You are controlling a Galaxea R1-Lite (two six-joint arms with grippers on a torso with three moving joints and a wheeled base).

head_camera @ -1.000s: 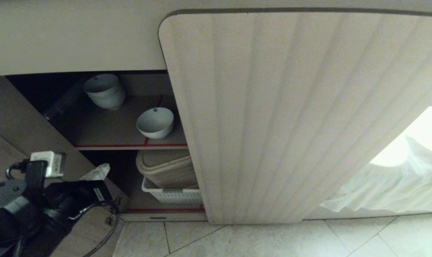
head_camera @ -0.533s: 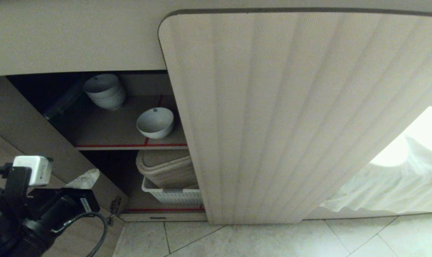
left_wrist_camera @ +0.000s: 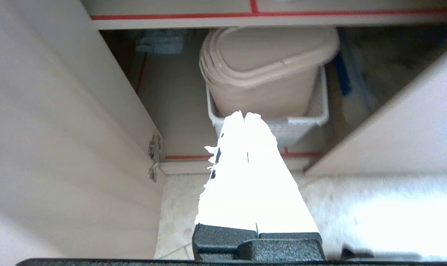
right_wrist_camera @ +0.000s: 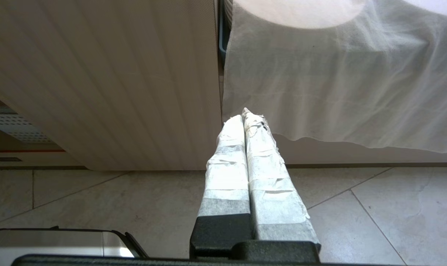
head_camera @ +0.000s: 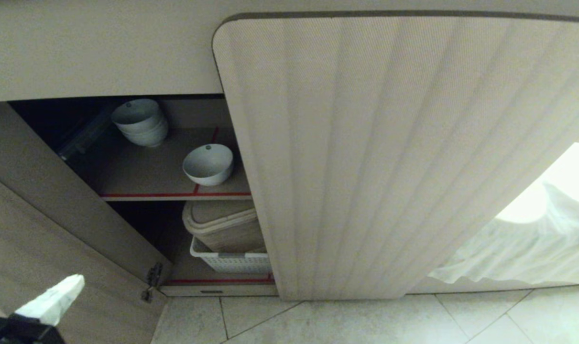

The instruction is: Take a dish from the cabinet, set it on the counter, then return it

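The dish, a small white bowl, stands upright on the cabinet's red-edged shelf, near its front right. The cabinet's left door hangs open. My left gripper is low at the bottom left corner of the head view, well below and left of the dish. In the left wrist view the left gripper is shut and empty, pointing at the lower compartment. My right gripper is shut and empty, parked over the floor before the closed door. The counter's top is out of view.
A stack of white bowls sits at the shelf's back left. Below the shelf a beige bin rests in a white basket. The fluted right door is closed. A white cloth hangs at the right over tiled floor.
My left arm has risen a little and moved to the left, leaving only its taped fingertips in the head view. The dish has stayed put on the shelf.
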